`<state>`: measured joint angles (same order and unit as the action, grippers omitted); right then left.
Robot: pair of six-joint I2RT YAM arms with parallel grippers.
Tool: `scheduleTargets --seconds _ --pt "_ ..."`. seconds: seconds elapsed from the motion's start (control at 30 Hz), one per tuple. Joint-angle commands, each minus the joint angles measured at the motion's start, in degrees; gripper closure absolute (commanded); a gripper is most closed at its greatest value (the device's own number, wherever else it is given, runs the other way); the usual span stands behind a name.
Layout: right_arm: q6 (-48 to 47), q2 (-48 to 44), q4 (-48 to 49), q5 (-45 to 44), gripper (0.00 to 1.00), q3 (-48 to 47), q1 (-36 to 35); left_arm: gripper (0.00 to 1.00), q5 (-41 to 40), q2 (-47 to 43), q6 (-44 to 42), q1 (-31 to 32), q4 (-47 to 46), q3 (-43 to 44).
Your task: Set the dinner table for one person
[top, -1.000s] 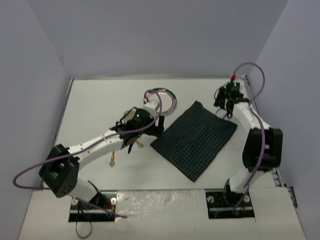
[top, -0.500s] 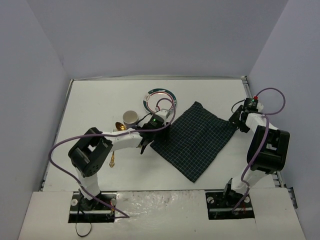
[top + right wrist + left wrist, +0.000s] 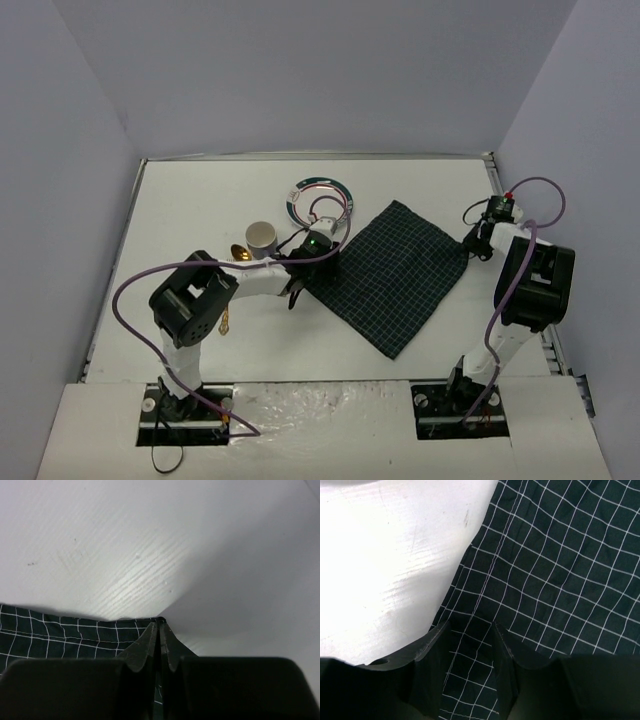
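- At the two side corners of the cloth (image 3: 395, 275), both arms have just arrived. A second ago the right arm was up by the far right corner of the table (image 3: 200, 200), and the left arm was short of the cloth.
- The right jaws have snapped closed, tips together on the cloth's right corner, apparently pinching it.
- The left jaws have narrowed, but a gap remains with the cloth's left edge lying flat in it. You likely have no grip on that side yet.
- This looks like the start of squaring the cloth. The cup (image 3: 262, 237) and plate (image 3: 320, 198) wait beyond it.
- The table lies directly beneath both jaws, under the cloth, with bare white top just beside each pair.
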<state>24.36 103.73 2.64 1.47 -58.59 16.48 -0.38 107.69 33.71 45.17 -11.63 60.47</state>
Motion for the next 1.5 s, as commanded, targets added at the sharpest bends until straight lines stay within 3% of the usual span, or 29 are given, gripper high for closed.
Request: scheduleTargets --seconds 0.0,0.67,0.83,0.93,1.17,1.47 --pt "-0.2 2.4 0.5 -0.9 1.0 -4.8 1.1 0.66 -1.1 2.7 2.3 0.1 0.8 2.5" --pt "-4.3 11.1 0.4 -0.7 1.0 -20.9 1.2 0.66 -6.3 3.9 9.4 0.1 4.4 6.0" --pt "-5.1 9.0 -0.5 1.9 0.72 -21.7 0.3 0.61 -2.8 4.2 8.0 0.2 3.3 8.2" --pt "-6.2 5.1 -1.0 2.6 0.62 -21.5 -1.0 0.57 -1.3 4.5 7.6 0.3 2.0 9.2" --pt "-14.6 -0.1 -1.3 7.4 0.54 -21.0 -10.7 0.5 0.4 0.3 6.0 0.3 1.3 11.2" --pt "-22.7 7.3 -0.9 13.8 0.49 -25.3 -20.4 0.42 3.3 -8.9 0.2 5.0 3.3 11.8"
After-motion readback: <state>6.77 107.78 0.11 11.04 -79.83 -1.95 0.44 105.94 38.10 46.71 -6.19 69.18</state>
